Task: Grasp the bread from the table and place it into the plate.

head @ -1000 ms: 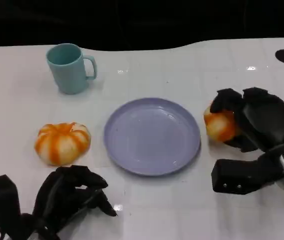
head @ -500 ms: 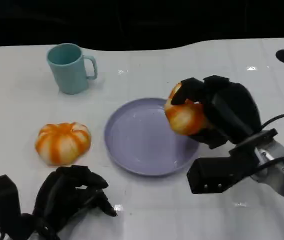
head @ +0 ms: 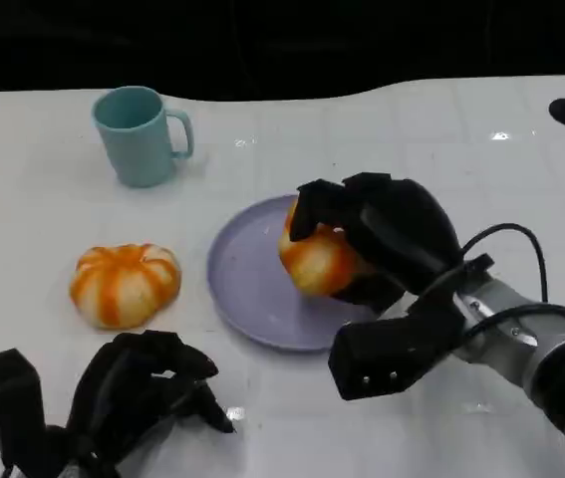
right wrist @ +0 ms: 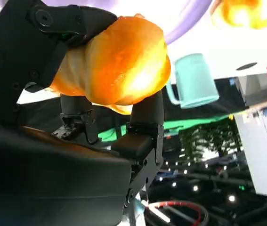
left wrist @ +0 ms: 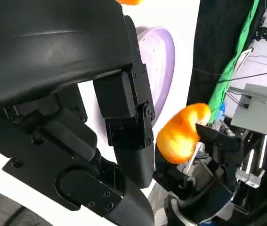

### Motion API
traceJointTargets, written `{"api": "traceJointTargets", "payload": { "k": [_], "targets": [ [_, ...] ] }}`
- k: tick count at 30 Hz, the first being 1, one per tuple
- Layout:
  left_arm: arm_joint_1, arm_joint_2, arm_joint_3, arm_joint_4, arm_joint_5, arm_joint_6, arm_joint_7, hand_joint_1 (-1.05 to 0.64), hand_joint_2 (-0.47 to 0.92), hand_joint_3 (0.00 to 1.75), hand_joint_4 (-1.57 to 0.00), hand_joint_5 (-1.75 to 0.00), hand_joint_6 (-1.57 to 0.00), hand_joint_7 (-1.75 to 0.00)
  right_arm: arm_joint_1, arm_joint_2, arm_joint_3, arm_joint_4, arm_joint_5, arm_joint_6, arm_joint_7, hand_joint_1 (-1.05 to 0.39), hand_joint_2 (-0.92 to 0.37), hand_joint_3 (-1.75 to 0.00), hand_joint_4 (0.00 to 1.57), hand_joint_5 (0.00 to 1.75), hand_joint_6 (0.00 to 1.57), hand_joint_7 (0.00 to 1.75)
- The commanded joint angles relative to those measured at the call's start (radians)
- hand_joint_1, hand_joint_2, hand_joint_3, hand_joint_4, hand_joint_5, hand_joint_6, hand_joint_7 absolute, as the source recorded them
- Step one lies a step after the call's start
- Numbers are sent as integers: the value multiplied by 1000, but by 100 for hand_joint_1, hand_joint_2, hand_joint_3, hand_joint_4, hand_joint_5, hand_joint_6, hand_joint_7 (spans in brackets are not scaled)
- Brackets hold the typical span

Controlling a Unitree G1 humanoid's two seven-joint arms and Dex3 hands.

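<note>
The bread (head: 320,261) is grasped by the right hand (head: 382,239), with black fingers (right wrist: 145,120) wrapped over its top and far side, and it is held over the purple plate (head: 252,299), toward the plate's 3 o'clock half. Whether it touches the plate surface cannot be told from the head view (the left wrist view, where it is seen apart from the plate's face, suggests it is raised). A grip from the side is judged sensible, since the soft roll can then be lowered straight down and let go without being dragged across the rim.

The left hand (head: 142,393) is kept low at the table's 7 o'clock edge, with its fingers curled in and nothing in them, well clear of the work.

A 2nd, striped orange-and-white bun (head: 123,284) is seen at 9 o'clock of the plate, just beside its rim, and a teal mug (head: 138,134) stands at 11 o'clock, well apart. Neither is judged to obstruct the descent, as the plate's inside lies bare beneath the bread.
</note>
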Motion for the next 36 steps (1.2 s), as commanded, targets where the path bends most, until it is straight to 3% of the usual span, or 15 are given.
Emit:
{"api": "traceJointTargets", "payload": {
  "k": [1, 3, 6, 7, 9, 11, 14, 22, 30, 36],
  "targets": [
    [5, 8, 4, -12, -1, -12, 9, -105, 70, 0, -157, -61, -157, -23, -20, 11, -15, 24, 36, 6, 76, -19, -41, -113, 89, 166, 90, 113],
    [5, 8, 3, -12, -1, -13, 7, -105, 70, 0, -157, -61, -157, -23, -19, 13, -18, 22, 42, 15, 103, -22, -50, -87, 88, 140, 98, 72],
    [6, 8, 2, -14, 1, -16, 7, -105, 71, 0, -157, -60, -157, -23, -16, 11, -21, 12, 50, 34, 159, -26, -62, -56, 85, 115, 101, 35],
    [6, 8, 1, -14, 3, -18, 7, -105, 71, 1, -157, -60, -157, -23, -15, 10, -22, 7, 53, 44, 186, -30, -67, -47, 72, 97, 91, 23],
    [7, 8, 0, -14, 5, -21, 8, -105, 71, 1, -157, -60, -157, -23, -12, 3, -20, -6, 58, 64, 236, -34, -74, -34, 64, 78, 84, 12],
    [8, 8, -1, -16, 6, -20, 11, -105, 71, 1, -157, -61, -157, -23, -7, -4, -20, -26, 60, 87, 281, -42, -86, -16, 47, 50, 63, 3],
    [8, 7, -1, -18, 3, -14, 10, -105, 71, 0, -157, -61, -157, -23, 4, -16, -27, -57, 68, 118, 336, -49, -91, -8, 32, 32, 43, 0],
    [7, 6, 1, -16, 1, -10, 10, -105, 71, 0, -157, -61, -157, -22, 27, -44, -32, -139, 69, 177, 407, -68, -92, -10, 10, 19, 24, 0],
    [6, 5, 2, -14, 1, -17, 7, -105, 71, 0, -157, -60, -157, -22, 61, -70, -50, -225, 74, 189, 446, -72, -92, -9, 10, 21, 24, 1],
    [4, 4, 2, -14, 0, -9, 9, -105, 71, 0, -157, -60, -157, -22, 152, -148, -85, -386, 94, 146, 459, -70, -92, -9, 17, 26, 29, 3]
  ]
}}
